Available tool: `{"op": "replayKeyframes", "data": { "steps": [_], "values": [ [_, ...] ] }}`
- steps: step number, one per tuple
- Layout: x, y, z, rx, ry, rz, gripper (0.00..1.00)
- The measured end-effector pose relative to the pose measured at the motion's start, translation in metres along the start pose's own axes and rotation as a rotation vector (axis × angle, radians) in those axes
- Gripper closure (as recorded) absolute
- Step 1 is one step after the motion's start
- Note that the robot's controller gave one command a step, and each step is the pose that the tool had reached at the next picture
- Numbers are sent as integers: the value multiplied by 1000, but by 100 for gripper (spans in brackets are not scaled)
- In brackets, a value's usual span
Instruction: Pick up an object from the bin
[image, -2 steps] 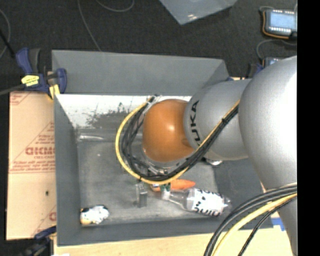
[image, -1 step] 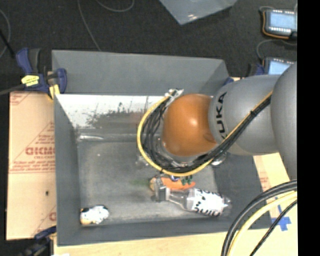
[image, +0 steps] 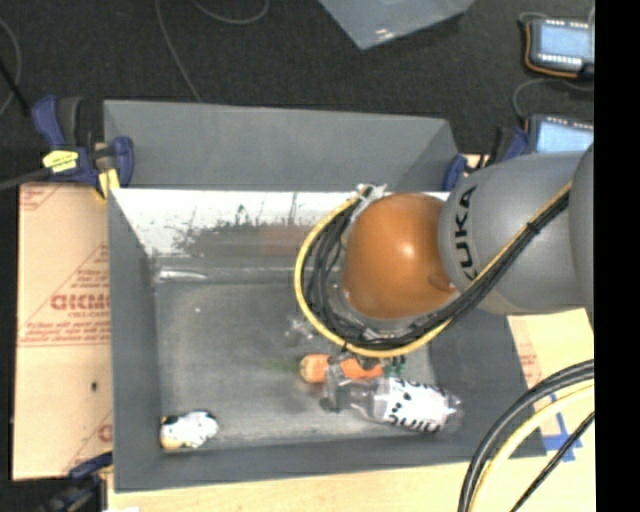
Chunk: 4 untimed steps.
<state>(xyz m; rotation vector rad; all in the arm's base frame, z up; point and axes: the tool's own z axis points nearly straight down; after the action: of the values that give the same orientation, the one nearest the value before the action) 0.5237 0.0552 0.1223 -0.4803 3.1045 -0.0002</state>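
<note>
Crowding the front right of the bin (image: 130, 330), tool (image: 340, 382), width untellable, beside orange piece (image: 313, 369) and spotted packet (image: 412, 406); room leftward.

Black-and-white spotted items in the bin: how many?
2. The small spotted item lies alone in the bin's bottom-left corner; the larger spotted item lies bottom right, just below the arm's orange cover. Others may hide under it.
</note>
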Motion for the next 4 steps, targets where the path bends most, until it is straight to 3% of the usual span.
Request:
{"op": "replayKeyframes", "data": {
  "steps": [1, 2, 3, 4],
  "values": [
    [2, -6, 5, -4, -4, 220, 0],
    [14, -39, 13, -1, -1, 218, 0],
    [36, -45, 37, -5, -6, 299, 100],
    [36, -45, 37, -5, -6, 300, 100]
  ]
}}
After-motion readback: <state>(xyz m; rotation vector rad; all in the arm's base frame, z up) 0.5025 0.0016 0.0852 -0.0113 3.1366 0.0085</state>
